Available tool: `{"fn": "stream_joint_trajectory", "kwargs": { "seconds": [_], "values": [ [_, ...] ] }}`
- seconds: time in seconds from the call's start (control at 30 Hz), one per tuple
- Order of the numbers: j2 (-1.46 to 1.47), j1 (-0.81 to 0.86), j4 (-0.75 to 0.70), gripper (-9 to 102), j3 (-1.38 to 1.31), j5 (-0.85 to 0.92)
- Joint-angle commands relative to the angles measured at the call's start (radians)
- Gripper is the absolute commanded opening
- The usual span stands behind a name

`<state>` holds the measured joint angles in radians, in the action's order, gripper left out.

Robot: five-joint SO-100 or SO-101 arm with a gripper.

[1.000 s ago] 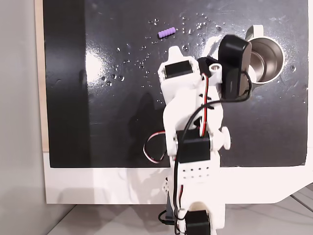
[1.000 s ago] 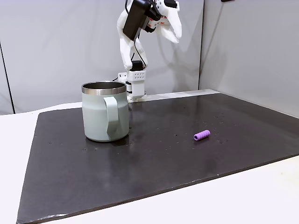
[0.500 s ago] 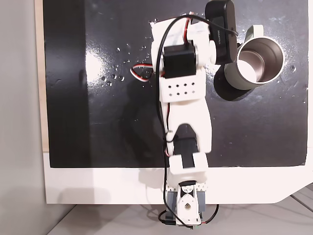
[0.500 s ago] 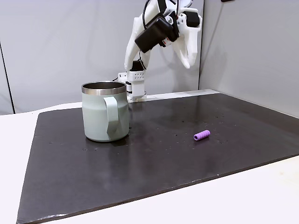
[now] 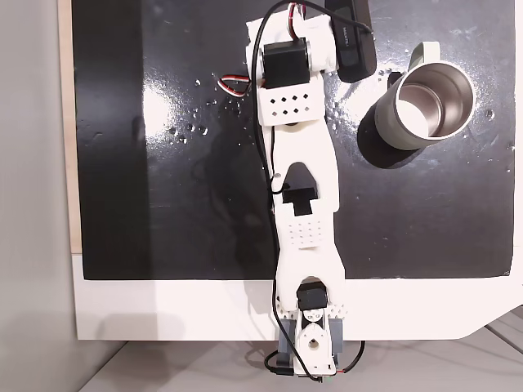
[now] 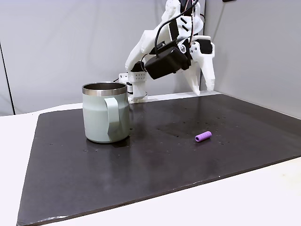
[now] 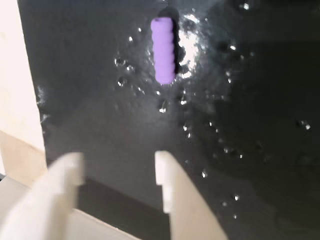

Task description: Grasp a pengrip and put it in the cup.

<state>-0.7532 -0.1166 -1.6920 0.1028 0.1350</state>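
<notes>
In the fixed view from above, my arm (image 5: 301, 204) stretches from its base at the bottom edge up across the black mat (image 5: 163, 163) that covers most of the white worktop (image 5: 163, 310). My wrist camera (image 5: 350, 41), a black bar, sits at the top of my arm, near the cup (image 5: 425, 102). The cup, a pale grey-green mug, stands upright on the mat at the upper right, its shiny steel inside bare, its handle pointing toward the top of the picture.

In the fixed view from the side, my pincer (image 6: 203, 84) hangs in the air above the far part of the mat (image 6: 141, 160), tips pointing down and apart from the surface. The pengrip (image 6: 203, 136), a small light-purple ribbed cylinder, lies on its side on the mat, nearer the camera than my pincer. The cup (image 6: 106, 117) stands well apart from the pengrip, to its left, handle facing the camera.

In the wrist view, my two white fingers (image 7: 175, 200) rise from the bottom edge with a gap of bare mat (image 7: 250, 150) between them, so my pincer (image 7: 116, 170) is partly open and holds nothing. The left finger is blurred, so its exact edge is probably a little off. The pengrip (image 7: 164, 50) lies lengthwise near the top of the picture, clear of both fingers, on a mat speckled with shiny spots.
</notes>
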Motion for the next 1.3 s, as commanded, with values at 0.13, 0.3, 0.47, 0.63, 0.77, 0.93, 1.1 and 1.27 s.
{"fn": "stream_joint_trajectory", "kwargs": {
  "seconds": [0.13, 0.3, 0.47, 0.63, 0.77, 0.93, 1.1, 1.27],
  "values": [
    [0.054, 0.011, 0.1, 29, -0.055, -0.012],
    [0.137, 0.014, 0.117, 29, -0.055, -0.023],
    [0.218, 0.021, 0.133, 29, -0.077, -0.038],
    [0.285, 0.017, 0.158, 29, -0.095, -0.038],
    [0.316, 0.015, 0.179, 28, -0.095, -0.038],
    [0.36, 0.02, 0.192, 22, -0.095, -0.035],
    [0.393, 0.026, 0.186, 5, -0.095, -0.044],
    [0.397, 0.028, 0.161, 0, -0.1, -0.052]
  ]
}}
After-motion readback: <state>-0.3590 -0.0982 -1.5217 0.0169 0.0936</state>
